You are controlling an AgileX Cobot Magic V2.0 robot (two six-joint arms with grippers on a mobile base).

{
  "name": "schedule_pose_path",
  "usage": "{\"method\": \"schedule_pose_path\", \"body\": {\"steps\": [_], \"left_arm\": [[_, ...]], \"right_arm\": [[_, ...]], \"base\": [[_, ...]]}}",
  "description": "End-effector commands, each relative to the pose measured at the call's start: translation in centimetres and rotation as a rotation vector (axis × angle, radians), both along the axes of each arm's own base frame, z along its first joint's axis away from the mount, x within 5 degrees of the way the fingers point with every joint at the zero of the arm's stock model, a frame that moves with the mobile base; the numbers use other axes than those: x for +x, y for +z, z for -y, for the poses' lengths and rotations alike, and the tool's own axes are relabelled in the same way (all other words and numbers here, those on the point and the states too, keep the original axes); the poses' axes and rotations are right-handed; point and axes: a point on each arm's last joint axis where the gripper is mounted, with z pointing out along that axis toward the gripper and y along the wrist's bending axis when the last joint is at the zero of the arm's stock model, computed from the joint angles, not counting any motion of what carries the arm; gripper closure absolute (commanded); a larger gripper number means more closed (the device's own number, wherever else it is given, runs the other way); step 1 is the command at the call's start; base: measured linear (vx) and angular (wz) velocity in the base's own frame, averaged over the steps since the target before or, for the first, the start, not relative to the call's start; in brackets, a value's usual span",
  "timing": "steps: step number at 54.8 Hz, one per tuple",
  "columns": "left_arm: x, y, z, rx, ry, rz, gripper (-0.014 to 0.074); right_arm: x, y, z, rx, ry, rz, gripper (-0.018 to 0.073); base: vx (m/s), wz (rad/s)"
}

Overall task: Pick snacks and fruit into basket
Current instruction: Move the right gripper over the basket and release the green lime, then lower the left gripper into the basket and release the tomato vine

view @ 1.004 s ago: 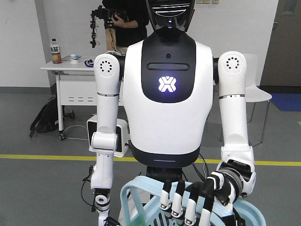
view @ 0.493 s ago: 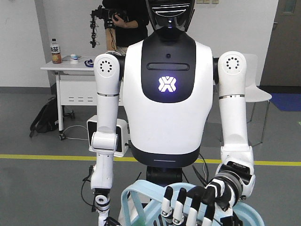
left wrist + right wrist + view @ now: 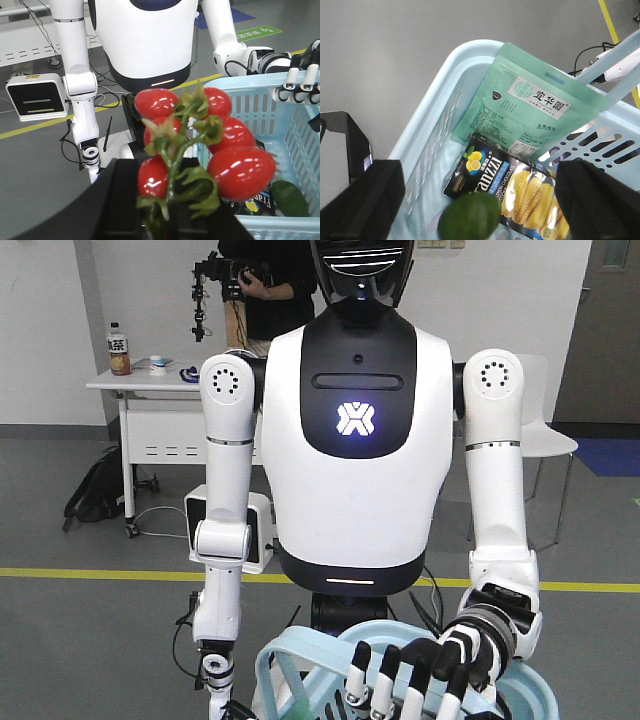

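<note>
In the left wrist view my left gripper (image 3: 172, 200) is shut on the green stem of a bunch of red fruit (image 3: 235, 167), held just outside the near left corner of the light blue basket (image 3: 250, 85). My right gripper (image 3: 480, 200) hangs open over the basket (image 3: 445, 75), its black fingers wide apart. Inside lie the black Franzzi box (image 3: 520, 187), a teal pouch (image 3: 530, 107) leaning on the far wall, and a green fruit (image 3: 470, 217). The left wrist view shows the box (image 3: 255, 200) and green fruit (image 3: 290, 197) too. The front view shows only the basket's upper part and a bit of the pouch.
A white humanoid robot (image 3: 355, 440) stands facing me and holds the basket with its black-and-white hand (image 3: 420, 675). Its other arm (image 3: 82, 100) hangs beside the basket. Behind it are a white table (image 3: 150, 390), a person and a yellow floor line (image 3: 100, 573).
The humanoid's hand has sunk a little on the basket's rim and the basket has shifted slightly. A strip at its waist now glows orange.
</note>
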Motion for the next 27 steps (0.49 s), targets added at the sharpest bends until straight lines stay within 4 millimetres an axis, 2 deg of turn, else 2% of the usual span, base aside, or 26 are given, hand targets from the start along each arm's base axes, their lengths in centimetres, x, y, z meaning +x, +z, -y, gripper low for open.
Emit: {"method": "schedule_pose_path", "body": {"steps": [1,6,18,27], "left_arm": [[0.3,1.3,0.1,-0.056,0.005,0.068,0.0604],[0.3,1.3,0.1,-0.055,0.005,0.069,0.0604],[0.4,1.3,0.1,0.047,-0.033,0.116,0.0604],[1.1,1.0,0.5,0.166,-0.11,0.125,0.0604]], "right_arm": [[0.3,2.3,0.1,0.121,-0.024,0.096,-0.0015],[-0.4,3.3,0.8,0.189,-0.041,0.097,0.0118],[-2.7,6.3,3.5,0.368,-0.077,0.142,0.0556],[-4.4,8.2,5.8,0.523,-0.123,0.169,0.0571]], "base": [[0.0,0.0],[0.0,0.0],[0.0,0.0],[0.0,0.0]]}}
